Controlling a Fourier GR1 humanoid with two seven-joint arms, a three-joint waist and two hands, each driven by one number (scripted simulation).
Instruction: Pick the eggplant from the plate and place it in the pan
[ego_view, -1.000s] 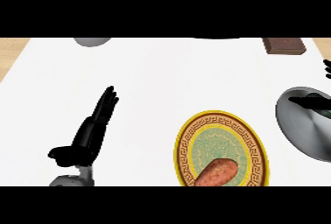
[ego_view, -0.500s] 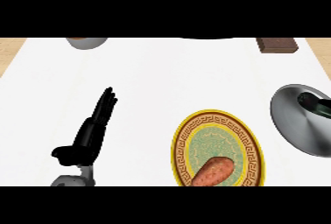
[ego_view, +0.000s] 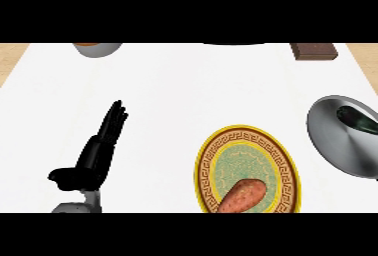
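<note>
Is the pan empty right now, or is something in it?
Not empty: a dark thing lies inside the pan, toward its right side. What it is, cannot tell.

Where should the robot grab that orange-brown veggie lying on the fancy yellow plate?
Probably across its thick middle, coming down from above. The orange-brown oblong vegetable lies flat and slanted on the round yellow-rimmed plate, so its two long sides are free to pinch, and nothing else stands close beside it.
</note>
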